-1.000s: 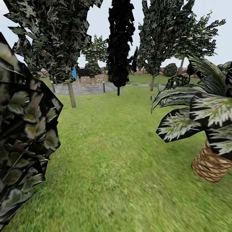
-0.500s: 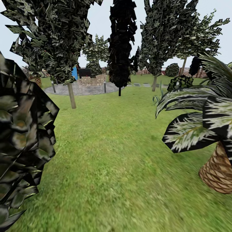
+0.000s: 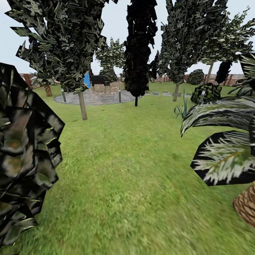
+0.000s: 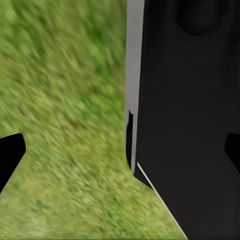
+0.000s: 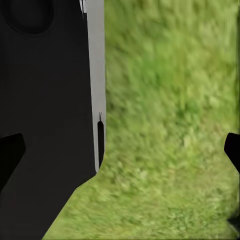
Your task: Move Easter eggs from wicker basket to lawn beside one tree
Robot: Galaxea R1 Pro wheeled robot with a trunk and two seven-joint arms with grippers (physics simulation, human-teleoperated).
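The lawn (image 3: 131,166) stretches ahead in the head view, mottled green. A tree (image 3: 82,105) with a straight grey-brown trunk stands on it at mid left, and a second such tree (image 3: 176,92) further back to the right. The three Easter eggs and the wicker basket are out of view. In the left wrist view my left gripper (image 4: 120,152) is open over grass, its dark fingertips (image 4: 10,156) far apart with nothing between them. My right gripper (image 5: 120,150) is open the same way, fingertips (image 5: 10,155) at the picture's edges above grass.
Dark foliage (image 3: 21,152) crowds the near left. A short palm (image 3: 246,207) with broad fronds stands near right. An all-black tree (image 3: 140,46) rises at centre back, before a grey paved patio (image 3: 99,98) and a brown fence (image 3: 234,78). A black robot panel (image 4: 190,125) flanks each wrist view.
The whole head view has shifted: the camera has moved forward and turned, so the palm slides right and down while the far trees, patio and fence sit slightly lower and larger.
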